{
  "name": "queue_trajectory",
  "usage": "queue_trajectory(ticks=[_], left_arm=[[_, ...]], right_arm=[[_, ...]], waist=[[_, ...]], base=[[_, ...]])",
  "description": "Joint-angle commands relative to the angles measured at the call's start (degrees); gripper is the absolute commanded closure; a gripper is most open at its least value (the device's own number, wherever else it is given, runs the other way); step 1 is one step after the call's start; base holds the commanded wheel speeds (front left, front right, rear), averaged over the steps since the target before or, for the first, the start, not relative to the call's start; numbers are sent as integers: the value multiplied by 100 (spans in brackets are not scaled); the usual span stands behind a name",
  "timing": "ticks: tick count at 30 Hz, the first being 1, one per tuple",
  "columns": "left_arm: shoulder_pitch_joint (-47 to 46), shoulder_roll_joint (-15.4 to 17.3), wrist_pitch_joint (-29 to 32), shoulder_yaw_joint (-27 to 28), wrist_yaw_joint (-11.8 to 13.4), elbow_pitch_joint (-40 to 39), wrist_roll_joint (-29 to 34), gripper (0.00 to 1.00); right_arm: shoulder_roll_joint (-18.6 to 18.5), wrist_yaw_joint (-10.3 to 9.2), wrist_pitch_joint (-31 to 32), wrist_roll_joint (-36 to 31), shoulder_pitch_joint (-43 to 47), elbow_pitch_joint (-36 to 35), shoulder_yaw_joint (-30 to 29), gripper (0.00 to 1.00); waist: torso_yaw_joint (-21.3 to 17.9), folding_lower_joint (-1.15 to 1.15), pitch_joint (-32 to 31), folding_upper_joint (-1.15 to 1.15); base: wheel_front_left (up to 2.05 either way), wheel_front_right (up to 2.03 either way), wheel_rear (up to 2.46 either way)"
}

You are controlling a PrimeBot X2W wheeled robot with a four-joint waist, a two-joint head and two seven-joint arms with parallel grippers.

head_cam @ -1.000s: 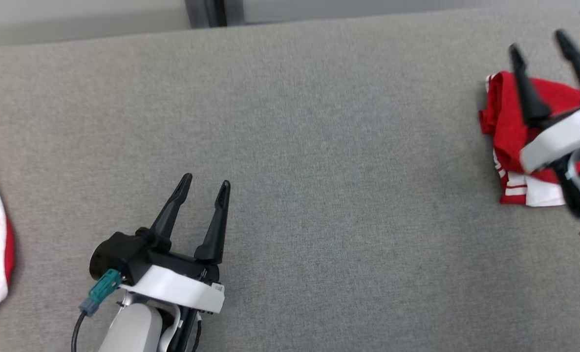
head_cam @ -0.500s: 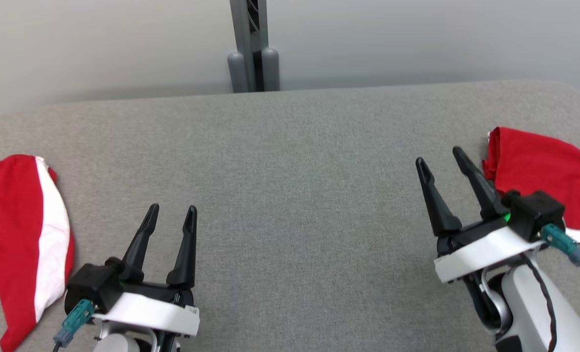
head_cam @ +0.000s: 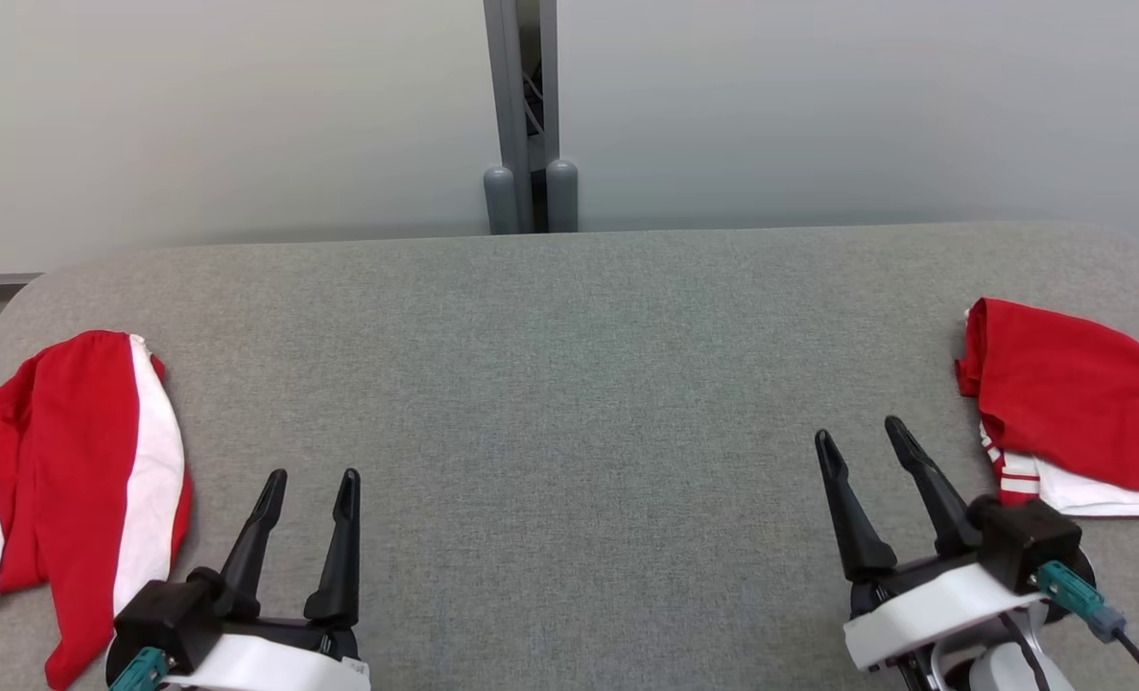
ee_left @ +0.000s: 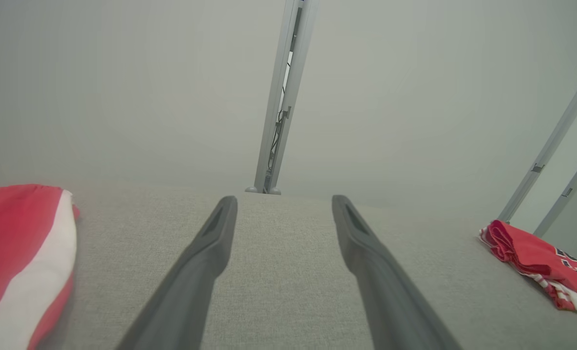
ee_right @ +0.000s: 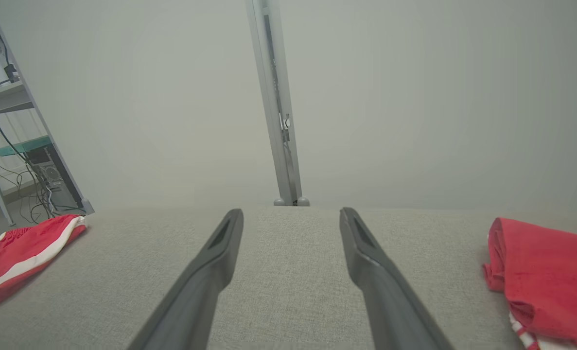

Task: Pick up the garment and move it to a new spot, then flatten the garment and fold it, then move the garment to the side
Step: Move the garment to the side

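Observation:
A loosely bunched red and white garment (head_cam: 80,461) lies at the left end of the grey table (head_cam: 569,384); it also shows in the left wrist view (ee_left: 21,253) and the right wrist view (ee_right: 21,243). A folded red garment (head_cam: 1068,403) with white striped trim rests at the right end (ee_left: 536,255) (ee_right: 550,272). My left gripper (head_cam: 312,477) is open and empty, just right of the bunched garment (ee_left: 283,200). My right gripper (head_cam: 859,432) is open and empty, a little left of the folded one (ee_right: 291,212).
A grey post (head_cam: 529,115) stands against the pale wall behind the table's far edge. A metal rack with cables (ee_right: 21,160) stands off the table's left end. The table's corners are rounded.
The head camera has tilted up and shifted, bringing the wall and both table ends into view. My right gripper has drawn back off the folded garment to its left. Both grippers stay open.

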Motion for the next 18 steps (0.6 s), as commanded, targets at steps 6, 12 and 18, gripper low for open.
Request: queue_trajectory(ticks=[6, 12, 18], left_arm=[[75, 26, -1, -4, 4, -44, 58, 0], [78, 24, -1, -92, 4, -26, 55, 0], [64, 26, -1, -136, 4, 10, 5, 0]], right_arm=[[-1, 0, -4, -19, 181, 38, -284, 0], [6, 0, -4, 11, 158, 82, -421, 0], [6, 0, -4, -80, 156, 134, -382, 0]], waist=[[43, 0, -57, 0], [45, 0, -86, 0], [43, 0, -90, 0]], base=[[0, 0, 0], [0, 0, 0], [0, 0, 0]])
